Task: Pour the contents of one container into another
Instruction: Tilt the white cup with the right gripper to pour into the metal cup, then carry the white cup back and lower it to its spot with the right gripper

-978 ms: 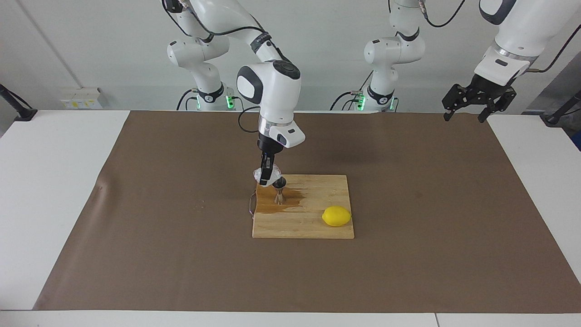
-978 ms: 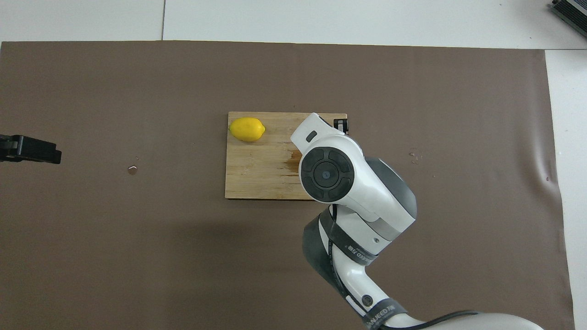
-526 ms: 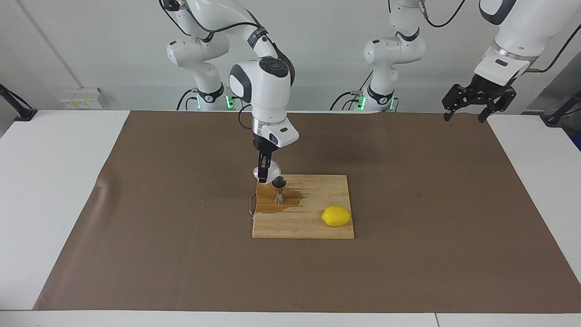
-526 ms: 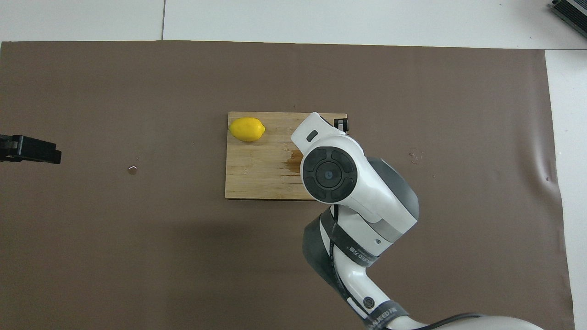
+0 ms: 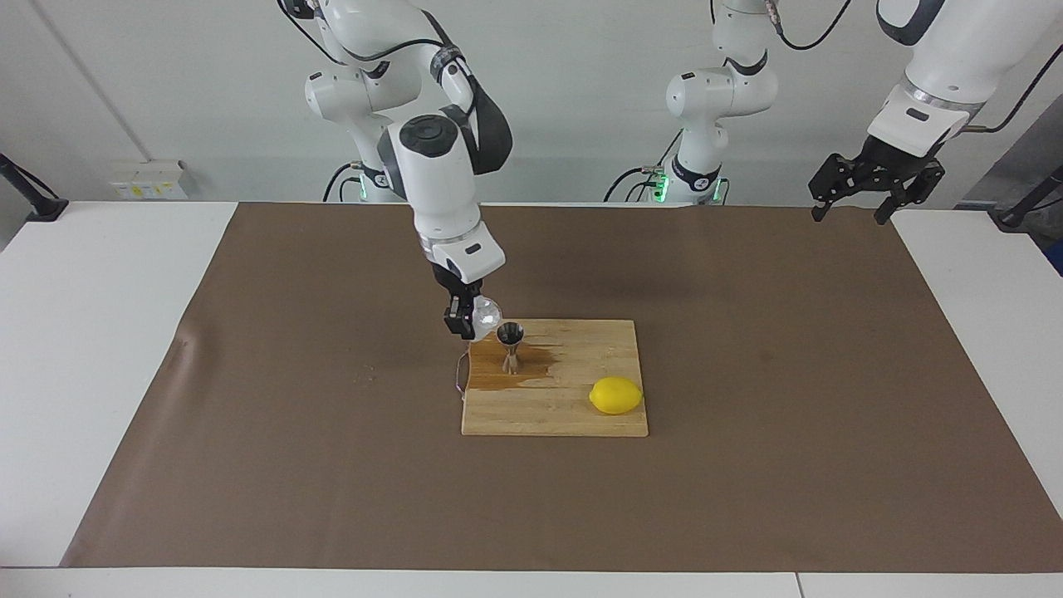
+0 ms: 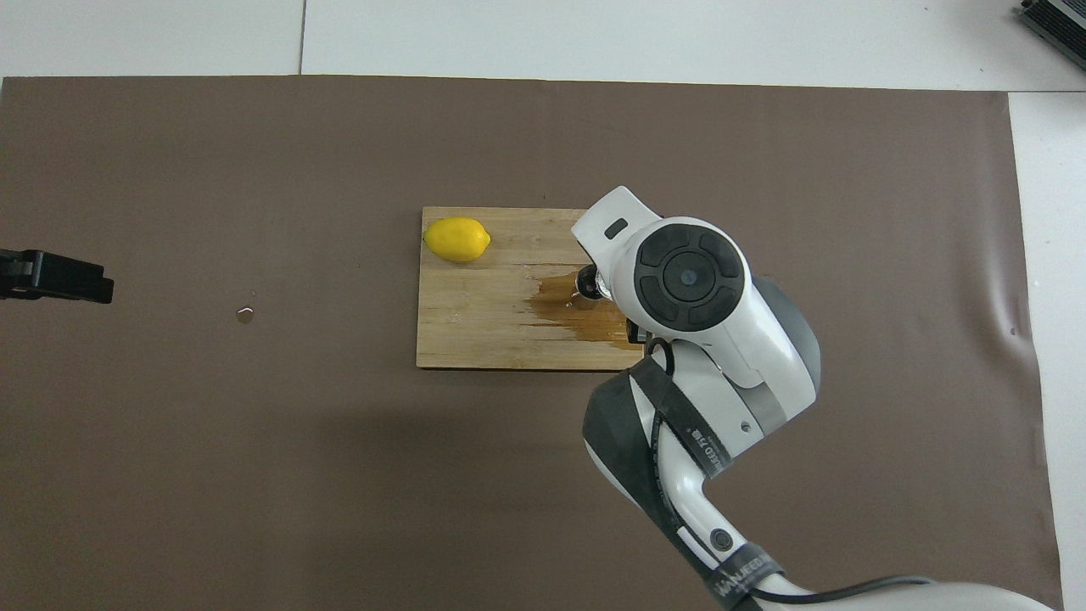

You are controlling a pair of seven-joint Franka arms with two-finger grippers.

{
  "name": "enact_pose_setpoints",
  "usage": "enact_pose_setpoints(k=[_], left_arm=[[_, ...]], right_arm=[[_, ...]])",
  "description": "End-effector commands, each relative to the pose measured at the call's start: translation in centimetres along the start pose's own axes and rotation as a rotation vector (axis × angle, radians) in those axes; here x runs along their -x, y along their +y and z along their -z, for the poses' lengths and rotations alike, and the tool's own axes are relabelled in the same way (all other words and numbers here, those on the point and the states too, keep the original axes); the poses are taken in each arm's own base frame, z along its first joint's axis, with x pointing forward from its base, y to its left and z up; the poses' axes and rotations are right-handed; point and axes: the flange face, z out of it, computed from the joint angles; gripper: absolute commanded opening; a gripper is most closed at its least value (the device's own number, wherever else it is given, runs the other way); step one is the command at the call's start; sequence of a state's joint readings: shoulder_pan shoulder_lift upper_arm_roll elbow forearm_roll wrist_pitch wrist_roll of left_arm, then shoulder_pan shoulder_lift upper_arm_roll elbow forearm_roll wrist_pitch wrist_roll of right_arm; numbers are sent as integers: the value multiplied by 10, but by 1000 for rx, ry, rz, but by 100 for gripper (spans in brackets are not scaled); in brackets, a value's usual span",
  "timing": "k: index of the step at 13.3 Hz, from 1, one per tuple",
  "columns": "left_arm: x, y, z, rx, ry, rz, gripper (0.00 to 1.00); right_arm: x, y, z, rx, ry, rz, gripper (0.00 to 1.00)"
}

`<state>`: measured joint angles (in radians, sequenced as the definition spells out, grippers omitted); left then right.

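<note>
My right gripper (image 5: 462, 321) is shut on the small clear glass cup (image 5: 485, 314) and holds it in the air over the corner of the wooden board (image 5: 555, 415) that lies nearest the robots, at the right arm's end. The cup hangs just beside the mouth of the silver jigger (image 5: 510, 345), apart from it. The jigger stands upright on the board in a dark wet patch (image 5: 536, 364). In the overhead view the right wrist hides the cup and only part of the jigger (image 6: 585, 283) shows. My left gripper (image 5: 849, 216) waits open, high over the mat's edge.
A yellow lemon (image 5: 615, 395) lies on the board (image 6: 475, 331) at its corner farthest from the robots, toward the left arm's end. A thin metal handle sticks out from the board's edge. A small droplet (image 6: 245, 315) sits on the brown mat (image 5: 249, 415).
The right arm has swung toward its own end of the table. The cup has come away from the jigger's rim, where it was tipped, to hang beside it. The left arm has not moved.
</note>
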<state>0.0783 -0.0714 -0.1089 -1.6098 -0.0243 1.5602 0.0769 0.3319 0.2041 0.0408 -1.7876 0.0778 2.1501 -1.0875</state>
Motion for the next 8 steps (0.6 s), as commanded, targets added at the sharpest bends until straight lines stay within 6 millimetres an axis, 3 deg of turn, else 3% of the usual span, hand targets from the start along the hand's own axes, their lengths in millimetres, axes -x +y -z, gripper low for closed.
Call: enact_pose_setpoints(k=[1, 3, 8], left_arm=[[8, 1, 2, 8, -4, -3, 100], [8, 1, 2, 8, -4, -3, 100], [8, 0, 2, 8, -4, -2, 100]], right_arm=[[29, 12, -2, 7, 91, 15, 49], [54, 12, -13, 1, 158, 38, 49], [152, 14, -32, -39, 229, 72, 52]])
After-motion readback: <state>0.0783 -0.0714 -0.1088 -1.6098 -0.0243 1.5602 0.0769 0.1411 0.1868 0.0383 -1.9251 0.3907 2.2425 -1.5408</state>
